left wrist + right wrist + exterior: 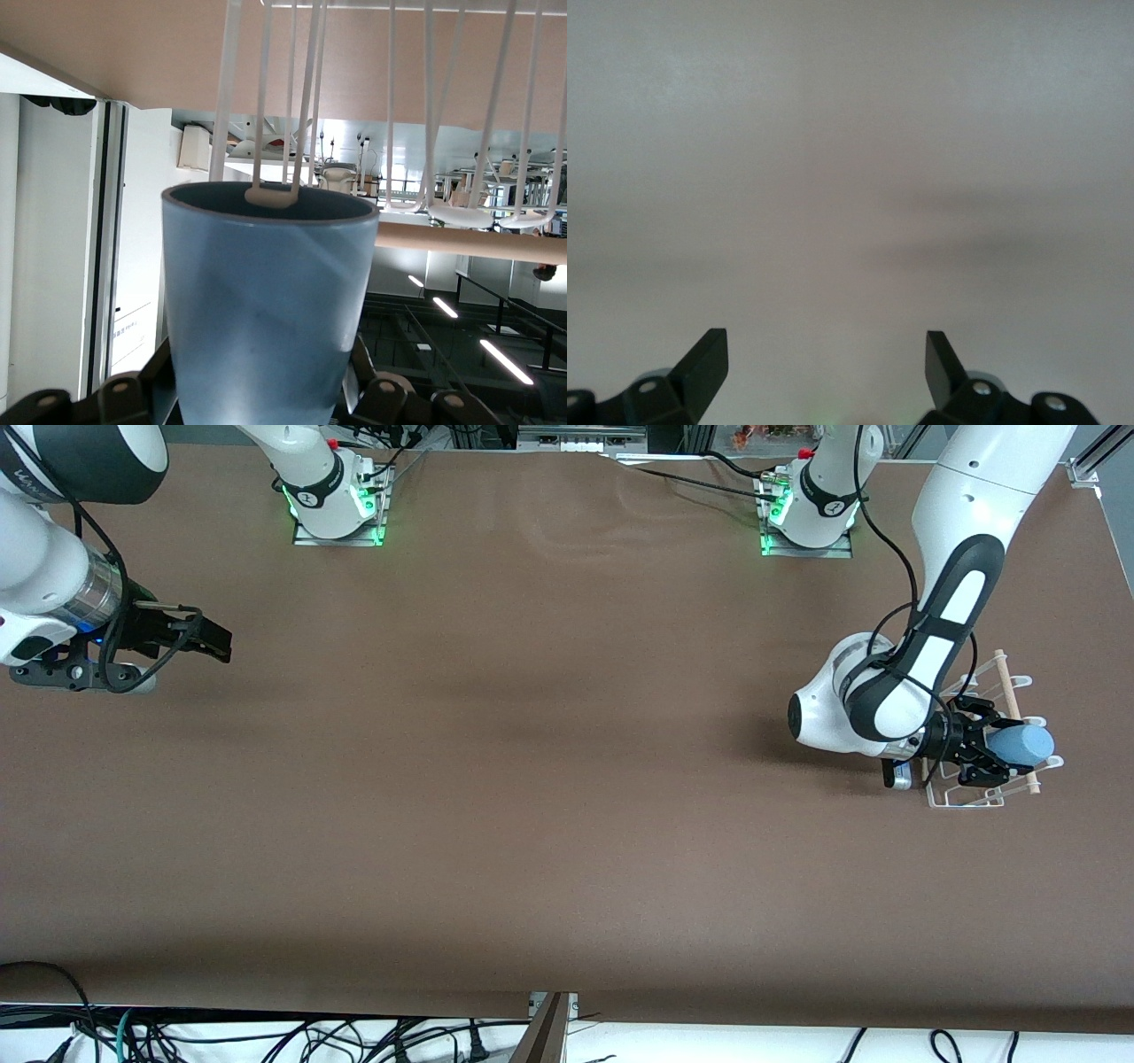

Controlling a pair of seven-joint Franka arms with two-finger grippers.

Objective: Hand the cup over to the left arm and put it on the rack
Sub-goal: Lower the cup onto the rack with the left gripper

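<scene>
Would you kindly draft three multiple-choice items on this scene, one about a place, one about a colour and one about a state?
1. Where is the cup?
A. On bare table near the right arm's base
B. At the rack, in the left claw
C. In the right claw

2. What colour is the cup?
A. Light blue
B. Red
C. Green

3. What state is the right claw in?
A. Shut on the cup
B. Shut on a dowel
C. Open and empty

Answers:
1 B: the front view shows the cup upside down over the rack between the left claw's fingers.
2 A: both the front and left wrist views show a light-blue tumbler.
3 C: the right wrist view shows its fingers spread with nothing between them, over the table at the right arm's end.
</scene>
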